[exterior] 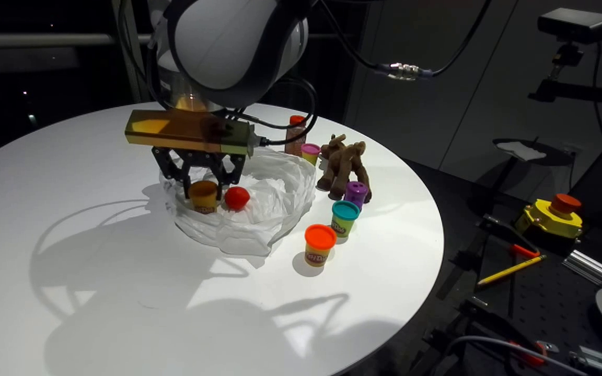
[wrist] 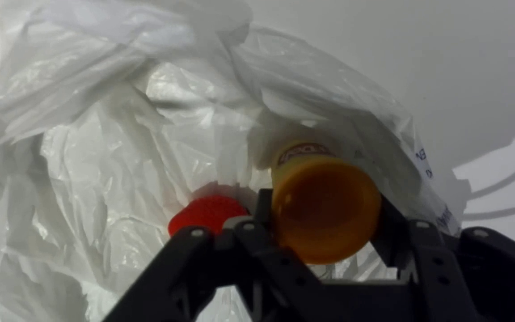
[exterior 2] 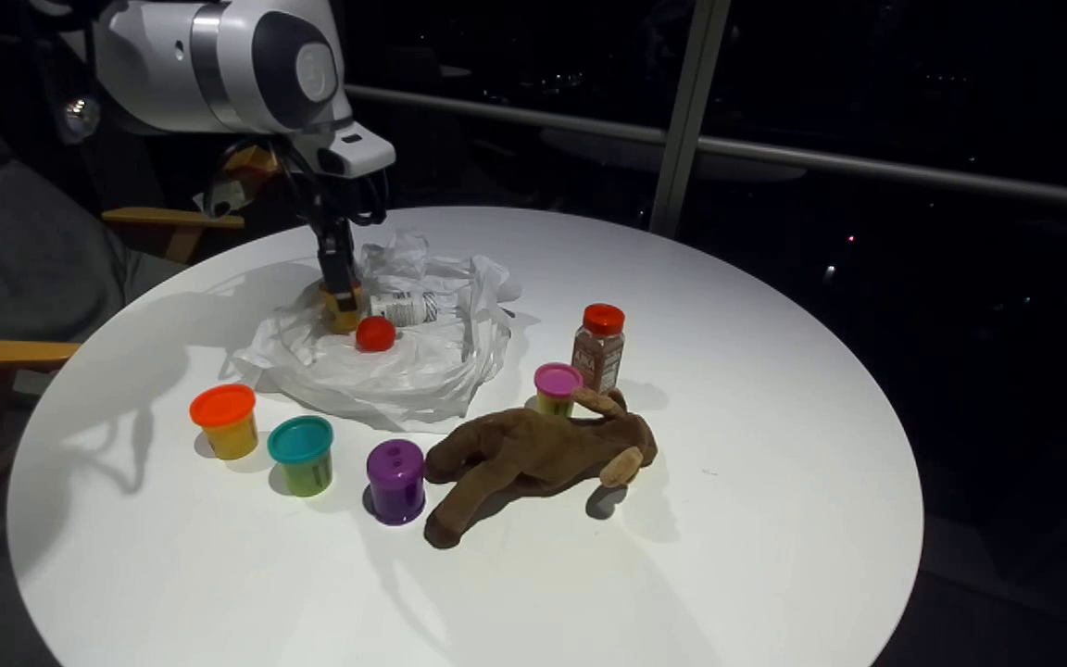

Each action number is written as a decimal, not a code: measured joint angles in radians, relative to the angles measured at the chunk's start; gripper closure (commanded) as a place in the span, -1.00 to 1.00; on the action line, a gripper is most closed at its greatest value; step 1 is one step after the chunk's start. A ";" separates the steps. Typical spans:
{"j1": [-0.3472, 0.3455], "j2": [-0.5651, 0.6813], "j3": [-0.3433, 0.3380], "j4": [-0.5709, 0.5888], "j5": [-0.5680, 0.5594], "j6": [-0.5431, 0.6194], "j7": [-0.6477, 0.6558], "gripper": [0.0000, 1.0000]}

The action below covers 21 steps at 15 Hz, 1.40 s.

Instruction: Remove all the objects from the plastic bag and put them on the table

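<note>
An amber-lidded tub [wrist: 324, 214] stands inside the wrinkled whitish plastic bag [exterior: 228, 237], near one side of it. My gripper [exterior: 204, 191] points down into the bag, its fingers against both sides of that tub, shut on it. A red ball [wrist: 208, 212] lies in the bag just beside the fingers. Also in the bag is a white cylinder [exterior 2: 404, 308] on its side. Out on the white table [exterior 2: 728, 537] are a brown plush animal [exterior 2: 533, 449], a red-capped bottle [exterior 2: 598, 347], and tubs with orange [exterior 2: 226, 417], teal [exterior 2: 302, 454] and pink [exterior 2: 558, 384] lids, plus a purple piece [exterior 2: 395, 482].
The bag's crumpled rim rises around the gripper. Beyond the round table's edge, a dark side stand holds a yellow box with a red button [exterior: 552, 216] and a pencil [exterior: 511, 270]. A chair [exterior 2: 15, 241] stands close to the table.
</note>
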 measured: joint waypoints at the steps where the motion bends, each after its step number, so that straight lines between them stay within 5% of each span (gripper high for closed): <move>1: 0.010 -0.015 -0.005 -0.007 -0.001 -0.002 0.008 0.44; 8: 0.095 -0.222 -0.025 -0.144 -0.091 -0.041 0.140 0.44; 12: 0.098 -0.324 0.018 -0.232 -0.114 -0.114 0.153 0.44; 21: 0.033 -0.252 0.162 -0.278 -0.046 -0.124 -0.069 0.44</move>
